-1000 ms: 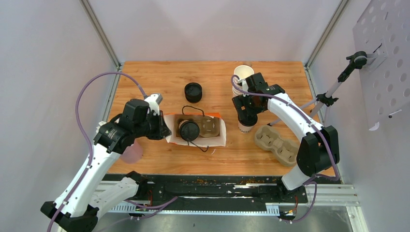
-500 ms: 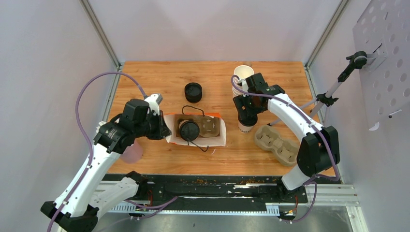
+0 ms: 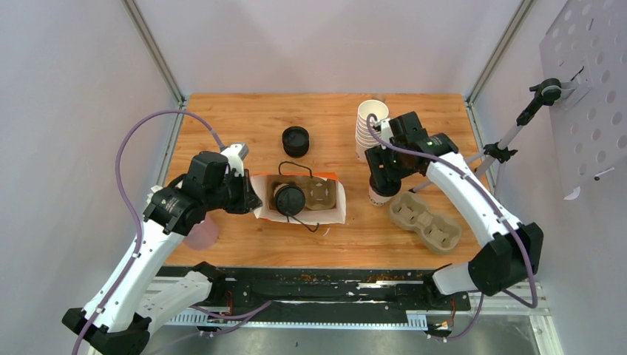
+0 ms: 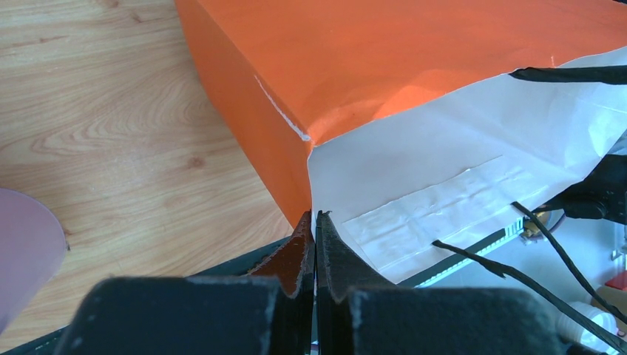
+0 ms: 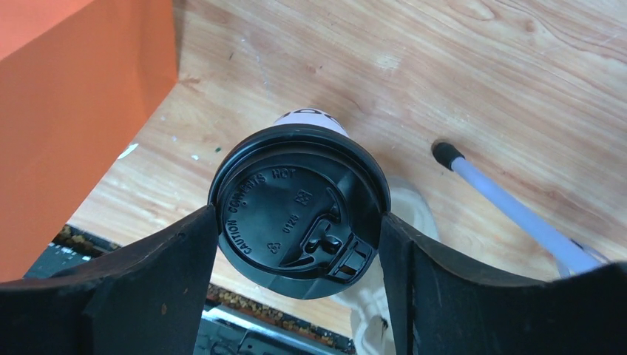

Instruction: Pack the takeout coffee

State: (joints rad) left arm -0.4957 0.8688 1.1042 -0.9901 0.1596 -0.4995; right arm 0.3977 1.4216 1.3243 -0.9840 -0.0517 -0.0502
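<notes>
Two lidded cups show: the first cup (image 3: 290,200) sits in a cardboard carrier (image 3: 319,194) inside the orange bag (image 3: 333,213) at mid-frame. The second cup (image 5: 296,211) is right of it, beside a spare carrier (image 3: 425,222), its lid clasped between the right gripper (image 5: 299,229) jaws. Left gripper (image 4: 316,225) jaws pinch the bag's left rim.

**Robotics laboratory test cell.** Plain white panels (image 3: 74,111) set in aluminium framing (image 3: 151,48) enclose a wooden worktop (image 3: 244,118). Two cabled robot arms (image 3: 140,251) are bolted to a metal rail (image 3: 333,292) at 6 o'clock. A perforated mounting board (image 3: 584,89) hangs at 2 o'clock, with an instrument stand (image 3: 510,140) at 3 o'clock. Café goods, a lidded cup (image 5: 299,211) and an orange paper bag (image 4: 370,74), stand on the worktop.
</notes>
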